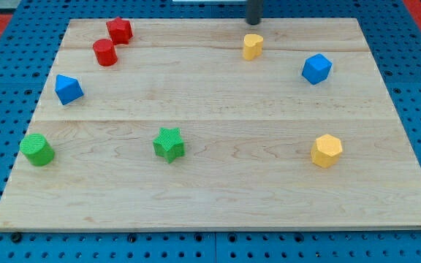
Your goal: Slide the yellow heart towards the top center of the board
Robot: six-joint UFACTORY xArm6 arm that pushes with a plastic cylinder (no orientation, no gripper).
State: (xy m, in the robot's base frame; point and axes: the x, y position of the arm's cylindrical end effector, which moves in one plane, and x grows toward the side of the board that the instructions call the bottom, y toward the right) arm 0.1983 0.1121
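A: Camera view: no jaws on this rig, so no open/closed state to give, just the rod. My tip (pixel 254 23) sits at the desk's (pixel 218 197) top edge, right of centre. Rod above it is cut off by the view's top.

B: Yellow heart?

A: Yellow heart (pixel 252 46) is just below my tip, near but apart. Heart shape is easy to make out.

B: Rest?

A: Blue block (pixel 316 69) to its right, yellow hexagon (pixel 327 150) lower right. Green star (pixel 169 144) centre-left, green cylinder (pixel 36 149) far left, blue block (pixel 69 89) above it. Red block (pixel 119 31) and red cylinder (pixel 105 52) top left, nearly touching; can't tell if there's a gap.
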